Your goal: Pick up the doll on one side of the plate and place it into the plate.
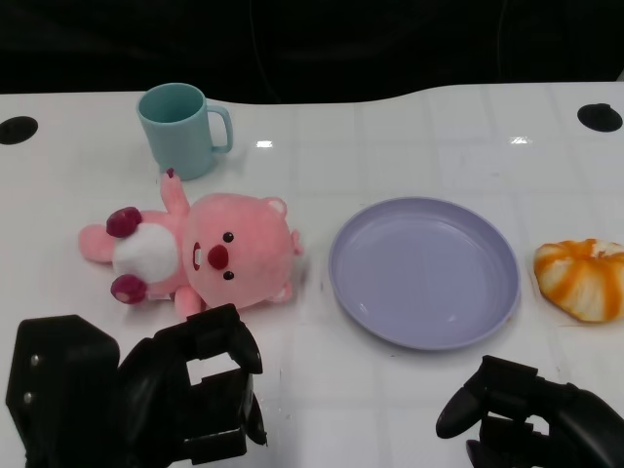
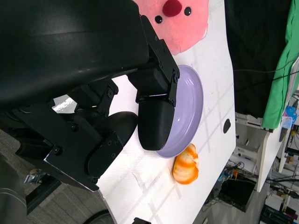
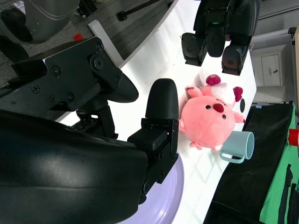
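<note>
you have the pink doll lying on its back on the white worktop, just beside the left edge of the lavender plate and apart from it. your left robot hand sits near the doll's head, fingers closed, gripping nothing. your right robot hand rests near the plate's front rim, fingers spread, also holding nothing. a teal mug stands behind the doll; an orange-and-white soft item lies right of the plate

A teal mug stands upright on the white table — far side, toward the left; an orange-and-white bun lies at the table's right edge.
</note>
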Robot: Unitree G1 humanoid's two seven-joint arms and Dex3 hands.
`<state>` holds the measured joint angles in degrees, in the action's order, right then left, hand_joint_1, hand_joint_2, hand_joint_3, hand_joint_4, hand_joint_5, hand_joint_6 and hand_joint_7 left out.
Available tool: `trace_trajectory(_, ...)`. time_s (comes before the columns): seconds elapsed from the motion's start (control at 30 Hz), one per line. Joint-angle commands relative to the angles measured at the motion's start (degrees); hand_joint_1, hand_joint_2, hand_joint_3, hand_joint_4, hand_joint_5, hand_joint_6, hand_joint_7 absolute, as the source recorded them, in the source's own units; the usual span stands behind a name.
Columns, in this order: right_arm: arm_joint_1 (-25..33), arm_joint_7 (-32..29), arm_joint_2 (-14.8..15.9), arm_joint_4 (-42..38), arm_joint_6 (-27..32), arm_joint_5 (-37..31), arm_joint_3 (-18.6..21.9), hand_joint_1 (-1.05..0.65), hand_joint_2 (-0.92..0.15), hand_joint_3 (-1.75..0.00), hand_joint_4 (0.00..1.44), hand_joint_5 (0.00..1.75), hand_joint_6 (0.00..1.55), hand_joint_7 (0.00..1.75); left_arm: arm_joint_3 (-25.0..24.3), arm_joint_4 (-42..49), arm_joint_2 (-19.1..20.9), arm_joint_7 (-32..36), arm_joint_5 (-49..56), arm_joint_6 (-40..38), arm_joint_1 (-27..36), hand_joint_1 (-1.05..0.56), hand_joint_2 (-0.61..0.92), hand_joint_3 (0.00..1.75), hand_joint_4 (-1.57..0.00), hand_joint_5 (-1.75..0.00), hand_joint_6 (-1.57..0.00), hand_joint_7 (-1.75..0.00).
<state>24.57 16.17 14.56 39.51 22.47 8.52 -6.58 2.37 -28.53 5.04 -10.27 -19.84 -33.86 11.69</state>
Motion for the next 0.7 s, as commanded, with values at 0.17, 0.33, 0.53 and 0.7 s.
trace_trajectory(0.17, 0.1, 0.2, 0.4, -0.2, -1.3, 0.0, 0.4, -0.09, -0.64, -1.07, 0.64, 1.75, 0.5, 1.39, -0.4, -0.1, 0.6, 0.2, 0.2, 0.0, -0.1, -0.07, 0.42, 1.45, -0.88, -1.75, -0.74, -1.73)
trace_trajectory(0.33, 0.0, 0.2, 0.4, -0.1, -1.1, 0.2, 0.5, -0.09, -0.64, -1.07, 0.64, 1.75, 0.5, 1.39, -0.4, -0.2, 0.5, 0.2, 0.2, 0.0, -0.1, -0.06, 0.43, 1.44, -0.88, -1.75, -0.74, -1.73)
trace_trajectory(0.53, 0.0, 0.2, 0.4, -0.1, -1.1, 0.2, 0.5, -0.08, -0.64, -1.07, 0.64, 1.75, 0.5, 1.39, -0.3, -0.5, 0.5, 0.4, 0.3, -0.2, -0.1, -0.06, 0.43, 1.44, -0.88, -1.75, -0.73, -1.74)
trace_trajectory(0.7, 0.1, 0.1, 0.3, 0.0, -1.0, 0.3, 0.6, -0.08, -0.64, -1.07, 0.64, 1.75, 0.51, 1.39, -0.2, -0.4, 0.6, 0.3, 0.4, 0.1, -0.1, -0.06, 0.43, 1.44, -0.88, -1.75, -0.74, -1.73)
